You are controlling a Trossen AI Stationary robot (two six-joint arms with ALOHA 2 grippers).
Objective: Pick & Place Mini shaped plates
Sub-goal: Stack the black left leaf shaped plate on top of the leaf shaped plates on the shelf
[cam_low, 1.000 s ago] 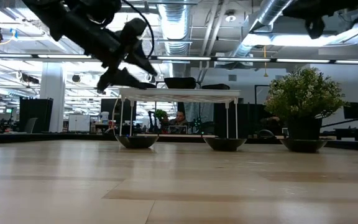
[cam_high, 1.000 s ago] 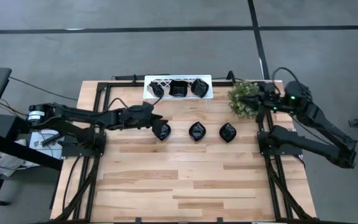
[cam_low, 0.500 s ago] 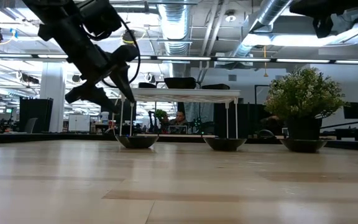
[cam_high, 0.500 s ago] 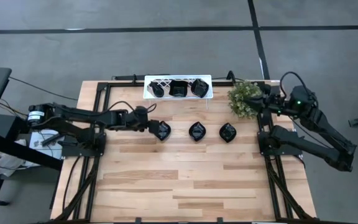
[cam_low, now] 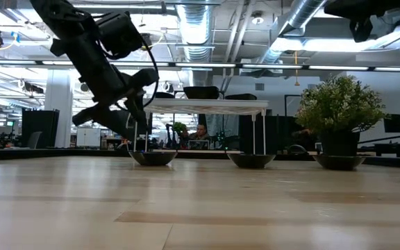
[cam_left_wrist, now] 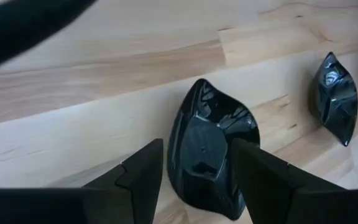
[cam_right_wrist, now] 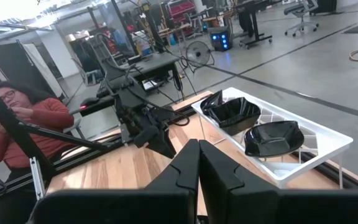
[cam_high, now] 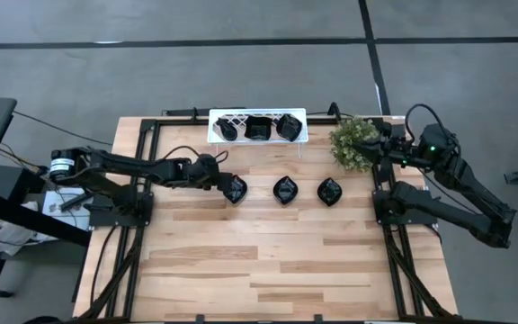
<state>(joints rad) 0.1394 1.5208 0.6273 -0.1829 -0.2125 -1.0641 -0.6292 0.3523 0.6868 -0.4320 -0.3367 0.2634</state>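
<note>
Left gripper (cam_left_wrist: 194,165), fingers spread, straddles the leftmost black mini plate (cam_high: 235,189) lying on the wooden table (cam_high: 268,261). Two more plates (cam_high: 284,190) (cam_high: 329,192) lie in a row beside it; three rest in the white lattice rack (cam_high: 300,137). Right gripper (cam_right_wrist: 198,163), fingers together, waits raised near the potted plant (cam_high: 352,142).

A large open robotics laboratory or workshop hall is shown. A wooden table (cam_high: 268,261) is set on a grey concrete floor (cam_high: 241,72) marked with dark lines. Exposed silver ducts (cam_low: 304,14) and pipes are seen under the ceiling, with strip lights. Beyond the table, further benches with equipment, a floor fan (cam_right_wrist: 197,55), office chairs and a seated person (cam_right_wrist: 27,134) are seen.
</note>
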